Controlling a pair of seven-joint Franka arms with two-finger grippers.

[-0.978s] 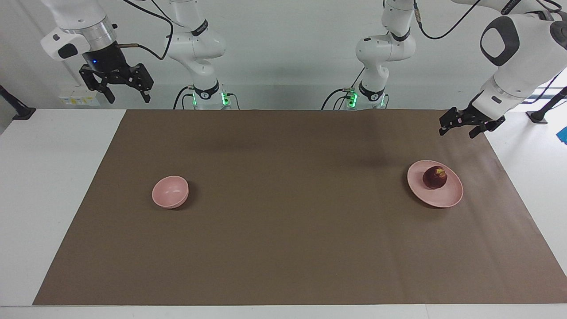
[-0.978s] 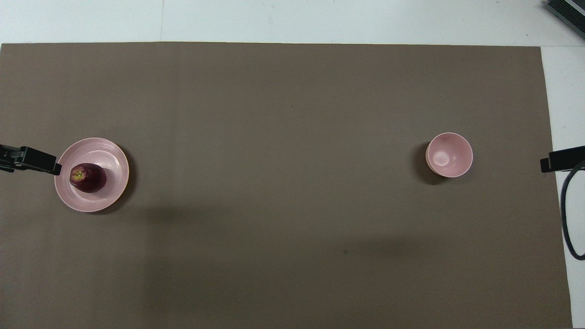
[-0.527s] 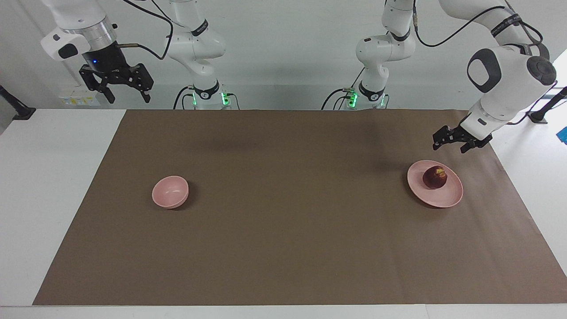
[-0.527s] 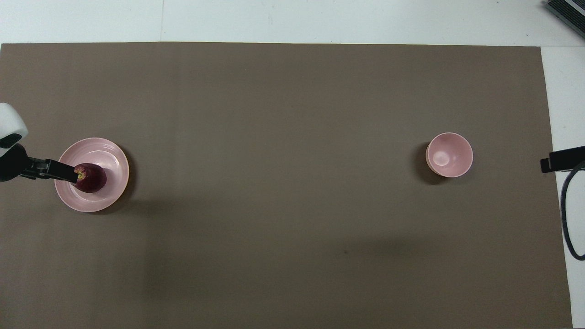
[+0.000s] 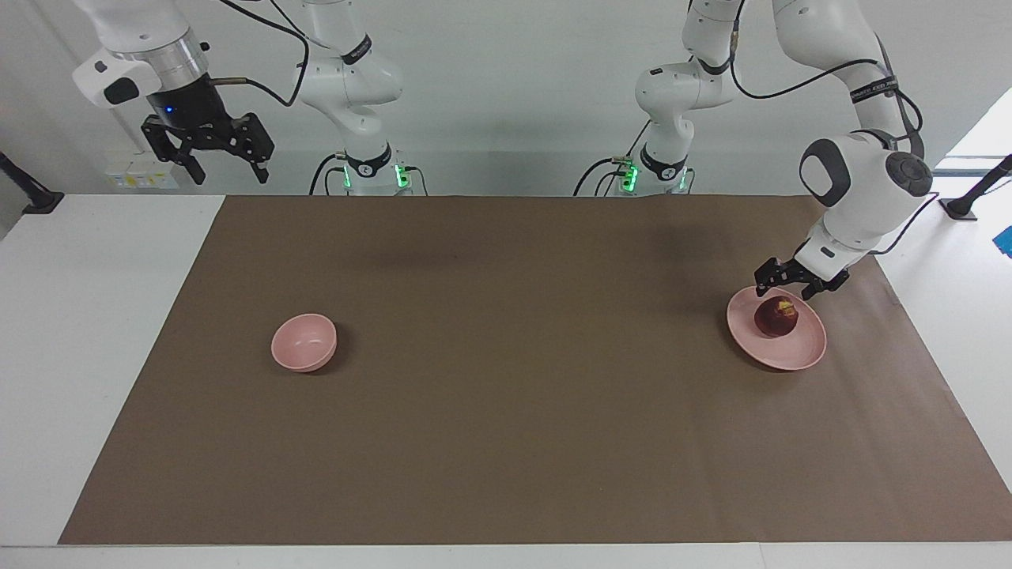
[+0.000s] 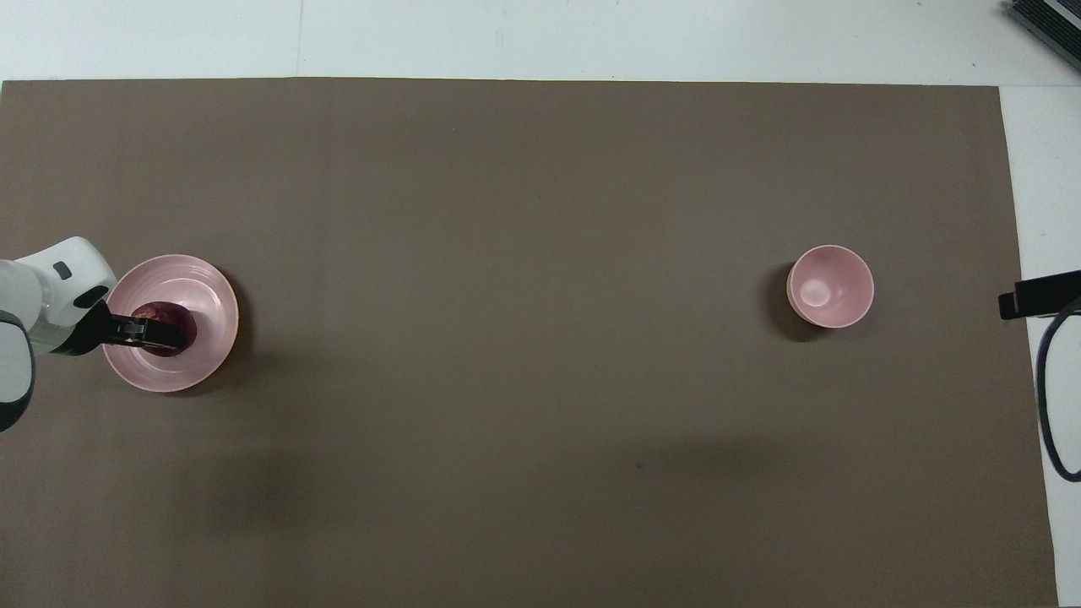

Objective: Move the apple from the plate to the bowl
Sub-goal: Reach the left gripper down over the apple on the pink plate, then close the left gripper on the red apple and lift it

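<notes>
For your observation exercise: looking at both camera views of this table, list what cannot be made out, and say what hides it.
- Overhead view: most of the apple, covered by the left pincer over it.
- Facing view: whether that pincer touches the apple on the plate; seen too slantwise.
- Overhead view: the right pincer, cut off at the edge; only its tip shows.
- Facing view: the bowl bottom, hidden by its wall.

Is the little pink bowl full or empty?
Empty. The small deep pink bowl shows only its bare pink inside; the dark red apple sits on the flat pink plate.
</notes>
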